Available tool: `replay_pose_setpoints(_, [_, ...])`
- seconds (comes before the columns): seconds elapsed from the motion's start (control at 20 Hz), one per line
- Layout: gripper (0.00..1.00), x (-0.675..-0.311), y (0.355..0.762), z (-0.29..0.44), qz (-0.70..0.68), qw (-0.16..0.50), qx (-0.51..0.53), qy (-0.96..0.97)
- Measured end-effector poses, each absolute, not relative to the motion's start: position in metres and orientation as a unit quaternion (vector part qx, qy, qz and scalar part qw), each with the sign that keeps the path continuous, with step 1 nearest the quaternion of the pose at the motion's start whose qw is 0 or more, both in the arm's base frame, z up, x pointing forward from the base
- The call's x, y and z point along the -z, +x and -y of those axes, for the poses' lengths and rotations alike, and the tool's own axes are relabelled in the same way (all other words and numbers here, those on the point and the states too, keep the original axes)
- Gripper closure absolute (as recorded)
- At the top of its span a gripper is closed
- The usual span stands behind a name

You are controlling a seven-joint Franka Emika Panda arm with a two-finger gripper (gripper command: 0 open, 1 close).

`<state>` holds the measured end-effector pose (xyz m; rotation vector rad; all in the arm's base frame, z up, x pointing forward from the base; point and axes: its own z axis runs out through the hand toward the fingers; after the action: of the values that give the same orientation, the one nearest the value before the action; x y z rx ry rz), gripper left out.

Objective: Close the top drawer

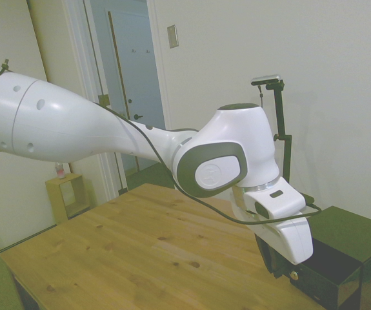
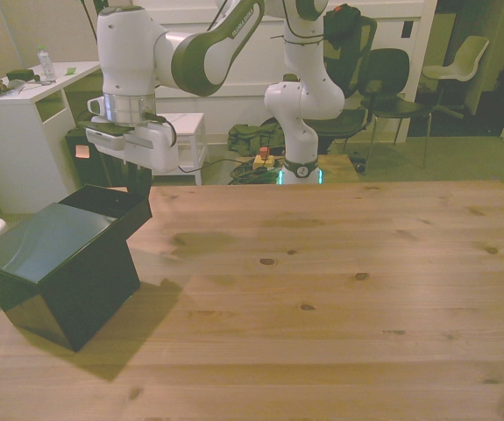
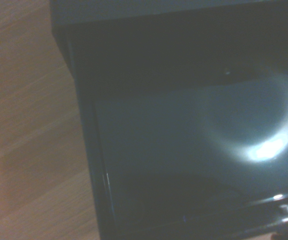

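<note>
You are looking at a glossy black cabinet (image 2: 54,263) whose top is showing a dull greenish sheen. The top drawer (image 2: 111,203) is likewise showing black, its inside (image 3: 194,135) reflecting a pale bluish-white glare, its knob (image 1: 294,276) brass. The arm (image 1: 108,126) is reading white with grey joint panels. The table (image 2: 339,289) is showing honey-coloured pine, streaked and dark-knotted.

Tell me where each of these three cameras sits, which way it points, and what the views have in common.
Side view: off one side of the table, looking across it; the white arm fills the frame, its hand at the top drawer.
Front view: across the table, facing the whole arm and base; the black cabinet stands at the front view's left.
Wrist view: on the wrist, looking down into the open drawer.
Shared: every view shows the top drawer pulled out.
</note>
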<state>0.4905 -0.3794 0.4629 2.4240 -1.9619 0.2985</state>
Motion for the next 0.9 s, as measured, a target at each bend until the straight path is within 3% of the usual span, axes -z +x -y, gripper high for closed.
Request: replay_pose_setpoints(0.9, [1.0, -0.477, 0.538, 0.41, 0.62, 0.017, -0.109, 0.777])
